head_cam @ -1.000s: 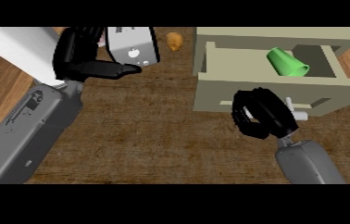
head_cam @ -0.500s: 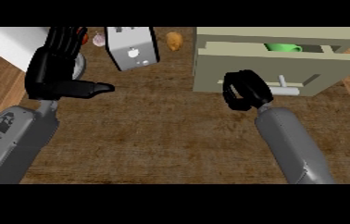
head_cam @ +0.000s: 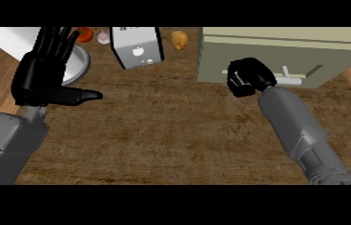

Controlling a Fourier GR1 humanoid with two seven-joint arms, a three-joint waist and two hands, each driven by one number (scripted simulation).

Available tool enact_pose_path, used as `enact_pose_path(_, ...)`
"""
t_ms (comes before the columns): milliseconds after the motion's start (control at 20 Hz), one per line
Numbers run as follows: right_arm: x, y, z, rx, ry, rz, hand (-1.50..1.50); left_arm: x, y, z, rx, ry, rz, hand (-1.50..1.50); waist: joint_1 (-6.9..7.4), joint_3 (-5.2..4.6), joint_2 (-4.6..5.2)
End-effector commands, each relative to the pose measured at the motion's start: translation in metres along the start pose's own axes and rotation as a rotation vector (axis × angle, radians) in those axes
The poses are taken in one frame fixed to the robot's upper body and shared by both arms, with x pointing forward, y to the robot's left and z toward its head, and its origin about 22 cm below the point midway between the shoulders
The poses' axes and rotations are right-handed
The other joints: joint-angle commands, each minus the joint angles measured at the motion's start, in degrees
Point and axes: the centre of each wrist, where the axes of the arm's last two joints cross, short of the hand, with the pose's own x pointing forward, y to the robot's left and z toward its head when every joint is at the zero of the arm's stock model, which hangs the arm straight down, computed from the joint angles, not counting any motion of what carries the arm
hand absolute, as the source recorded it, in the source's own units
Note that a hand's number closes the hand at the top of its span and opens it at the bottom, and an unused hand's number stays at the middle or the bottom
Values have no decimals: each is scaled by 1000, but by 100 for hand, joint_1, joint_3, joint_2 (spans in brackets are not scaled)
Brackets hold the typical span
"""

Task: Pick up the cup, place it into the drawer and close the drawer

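Counter (head_cam: 171,126) rough dark wood; drawer (head_cam: 274,52) matt, perhaps painted.

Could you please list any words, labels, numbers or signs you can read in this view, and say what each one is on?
No readable text anywhere in the head view.
Toaster: small dark marks and a round knob on its face, too blurred to read as letters or numbers.
Drawer, its handle, the left hand and the right hand: no markings visible.
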Motion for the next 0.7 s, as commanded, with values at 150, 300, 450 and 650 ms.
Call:
enact_pose_path(150,-30,-31,9,-26,102,-21,150,5,10,-3,-30,-10,21,-150,179,23,197)
enact_pose_path(300,-25,-60,-1,-50,88,-61,150,-11,-1,5,-45,11,43,-150,202,19,211)
enact_pose_path(450,-33,-64,6,-68,95,-79,150,-7,0,6,-76,10,38,-150,258,24,223)
enact_pose_path(650,-34,-66,6,-104,77,-103,150,-11,6,9,-71,25,39,-150,274,24,214)
